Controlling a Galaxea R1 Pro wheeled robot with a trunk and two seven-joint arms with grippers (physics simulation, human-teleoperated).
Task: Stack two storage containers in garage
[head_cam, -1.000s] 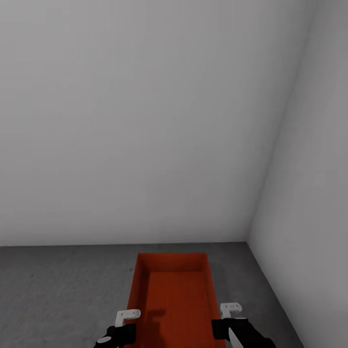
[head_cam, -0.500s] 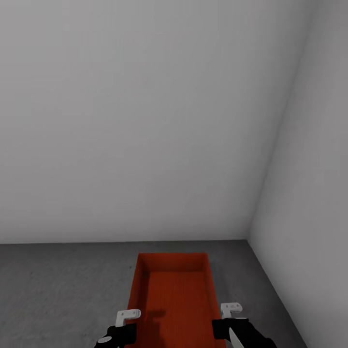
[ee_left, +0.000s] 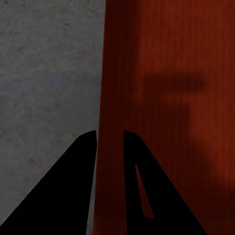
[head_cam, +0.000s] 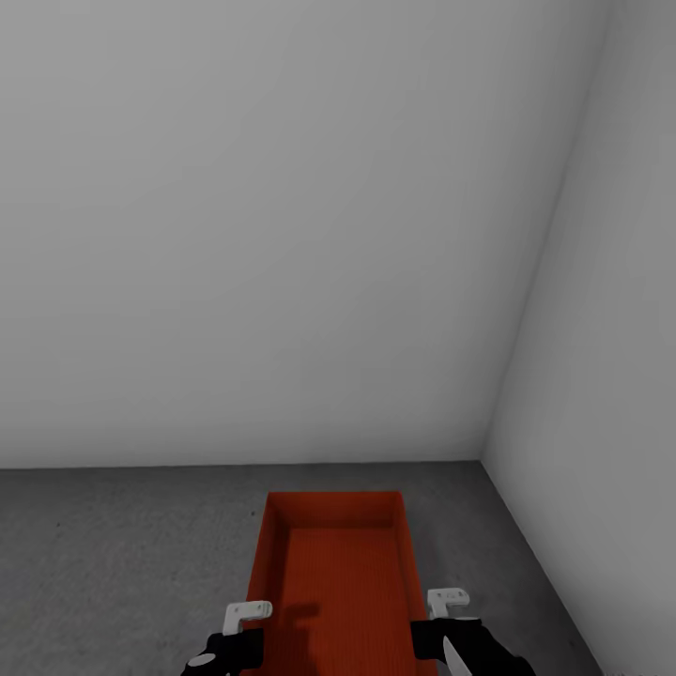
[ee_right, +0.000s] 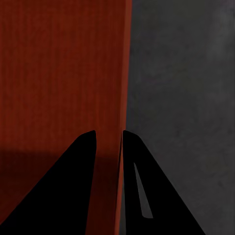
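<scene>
Bare grey room corner, pale walls (head_cam: 282,235), dark grey floor (head_cam: 113,563). One orange bin (head_cam: 333,563) near the corner, long way pointing at the wall. Left gripper (ee_left: 108,142) pinched on the bin's left wall, right gripper (ee_right: 107,142) pinched on its right wall.

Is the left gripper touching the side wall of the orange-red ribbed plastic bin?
Touching. In the left wrist view, the left gripper straddles the orange-red ribbed plastic bin's side wall, whose edge fills the space between the two fingers but for a thin sliver of grey floor beside the left finger.
</scene>
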